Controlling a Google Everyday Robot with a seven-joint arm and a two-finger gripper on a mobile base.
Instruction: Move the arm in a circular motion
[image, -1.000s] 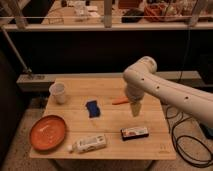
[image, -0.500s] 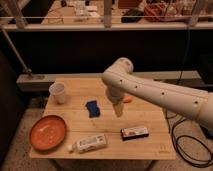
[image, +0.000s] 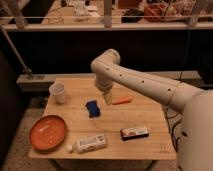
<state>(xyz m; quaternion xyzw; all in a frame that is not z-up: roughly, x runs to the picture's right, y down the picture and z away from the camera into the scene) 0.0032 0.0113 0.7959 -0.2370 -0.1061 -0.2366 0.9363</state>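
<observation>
the white arm (image: 145, 85) has swung left across the wooden table (image: 150, 112) since half a second ago, its elbow now higher and nearer the table's far edge. it reaches in from the lower right, bends above the middle of the table and drops to the tan gripper (image: 107, 96), which hangs over the boards just past the small blue object (image: 92, 108). whether the gripper is open or closed cannot be told, nor whether it has hold of anything. the orange carrot-shaped piece (image: 121, 100), masked by the arm a moment earlier, now lies in plain sight just right of the gripper. nothing else has shifted: the white cup (image: 58, 93) stands upright at the far left, the orange plate (image: 48, 132) sits at the near left corner, the white bottle (image: 89, 143) lies on its side along the near edge, and the dark packet (image: 134, 132) lies to its right. the bottle's label and the packet's white and red panel carry print that cannot be read.
</observation>
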